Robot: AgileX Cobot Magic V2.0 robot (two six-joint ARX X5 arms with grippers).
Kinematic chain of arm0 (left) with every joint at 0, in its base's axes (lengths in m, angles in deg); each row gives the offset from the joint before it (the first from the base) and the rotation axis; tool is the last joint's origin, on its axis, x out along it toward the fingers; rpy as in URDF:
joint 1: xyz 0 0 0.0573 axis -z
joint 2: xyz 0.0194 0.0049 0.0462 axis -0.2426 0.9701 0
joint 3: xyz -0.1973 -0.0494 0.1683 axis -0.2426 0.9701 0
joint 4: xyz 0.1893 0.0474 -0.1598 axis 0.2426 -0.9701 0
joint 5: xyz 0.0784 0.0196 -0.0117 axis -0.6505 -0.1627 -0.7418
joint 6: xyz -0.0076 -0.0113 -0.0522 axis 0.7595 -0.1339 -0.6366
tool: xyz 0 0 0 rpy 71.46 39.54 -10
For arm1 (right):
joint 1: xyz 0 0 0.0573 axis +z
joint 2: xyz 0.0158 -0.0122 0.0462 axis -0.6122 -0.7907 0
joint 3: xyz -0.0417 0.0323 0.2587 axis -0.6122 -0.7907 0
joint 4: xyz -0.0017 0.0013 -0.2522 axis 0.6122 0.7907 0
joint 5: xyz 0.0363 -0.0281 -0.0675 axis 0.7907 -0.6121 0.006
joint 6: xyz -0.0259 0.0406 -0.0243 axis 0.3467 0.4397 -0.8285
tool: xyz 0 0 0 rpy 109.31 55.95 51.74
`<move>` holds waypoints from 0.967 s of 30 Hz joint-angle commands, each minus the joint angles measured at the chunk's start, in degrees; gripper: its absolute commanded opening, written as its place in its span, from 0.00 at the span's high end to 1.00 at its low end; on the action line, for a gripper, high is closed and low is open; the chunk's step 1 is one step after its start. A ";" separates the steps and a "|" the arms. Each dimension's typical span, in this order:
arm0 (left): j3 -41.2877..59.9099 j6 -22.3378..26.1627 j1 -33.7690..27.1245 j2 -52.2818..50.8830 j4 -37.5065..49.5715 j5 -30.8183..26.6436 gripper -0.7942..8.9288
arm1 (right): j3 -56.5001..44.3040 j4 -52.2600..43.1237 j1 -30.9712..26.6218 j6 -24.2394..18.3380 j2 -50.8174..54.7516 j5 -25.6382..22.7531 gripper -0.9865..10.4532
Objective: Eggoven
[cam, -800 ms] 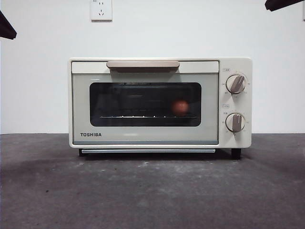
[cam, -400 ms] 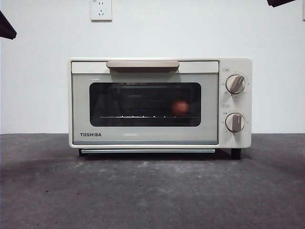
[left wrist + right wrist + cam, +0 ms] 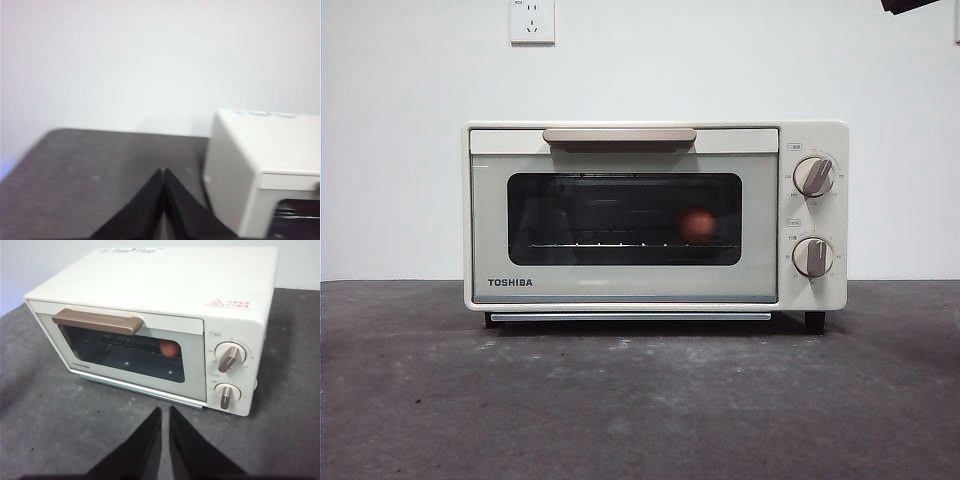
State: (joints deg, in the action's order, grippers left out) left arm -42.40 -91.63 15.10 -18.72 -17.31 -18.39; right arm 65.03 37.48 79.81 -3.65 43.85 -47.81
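The cream TOSHIBA oven (image 3: 620,290) stands in the middle of the dark table with its glass door closed. Behind the glass, the reddish-brown egg (image 3: 698,225) rests on the rack toward the knob side. The right wrist view looks down on the oven (image 3: 165,285) and the egg (image 3: 170,348), and my right gripper (image 3: 165,409) hangs shut and empty, well back from the door. Off the oven's (image 3: 250,165) far side from the knobs, my left gripper (image 3: 164,171) is shut, holding nothing. Only one arm's black tip (image 3: 910,5) shows in the front view.
Two knobs (image 3: 814,176) (image 3: 813,257) sit beside the door, to the right of the beige handle (image 3: 620,135). A white wall with a socket (image 3: 532,20) rises close behind the oven. Bare grey table (image 3: 640,400) stretches in front of it.
The black arm tip at the front view's top left corner has pulled out of sight. The tip at the top right has drawn further back. Oven and egg have not moved.
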 commanded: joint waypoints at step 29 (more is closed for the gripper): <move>28.68 -2.25 -1.46 -20.72 -4.48 0.00 0.91 | 0.20 -0.61 0.48 -0.63 -0.33 -0.24 0.91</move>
State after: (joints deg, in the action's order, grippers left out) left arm -15.25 -93.07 13.68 -39.35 -21.42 -18.41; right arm 65.03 37.48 79.81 -3.65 43.85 -47.81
